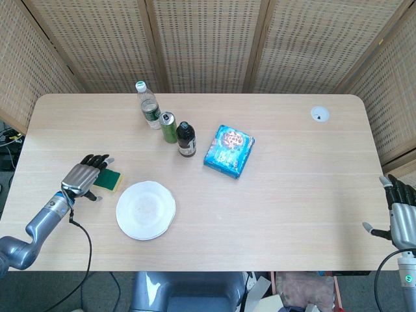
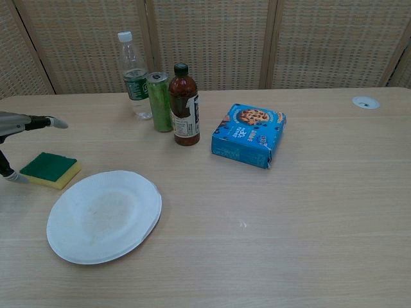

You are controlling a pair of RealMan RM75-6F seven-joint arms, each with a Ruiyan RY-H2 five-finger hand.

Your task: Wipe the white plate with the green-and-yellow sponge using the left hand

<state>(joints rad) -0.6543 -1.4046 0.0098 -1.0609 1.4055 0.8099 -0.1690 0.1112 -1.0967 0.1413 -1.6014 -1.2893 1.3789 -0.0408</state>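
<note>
Wiping looks finished: sponge (image 2: 50,169) lying flat at ten o'clock of plate (image 2: 103,215), left hand (image 1: 84,175) beside it, fingers spread, holding nothing.

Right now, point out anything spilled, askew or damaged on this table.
Nothing stands out. The sponge lies flat beside the white plate, green face up; the bottles, can and blue box look intact.

Wood table (image 1: 292,188) w/ sponge (image 1: 111,180), plate (image 1: 145,209), water bottle (image 1: 149,106), can (image 1: 168,127), sauce bottle (image 1: 186,139), cookie box (image 1: 228,151).
</note>
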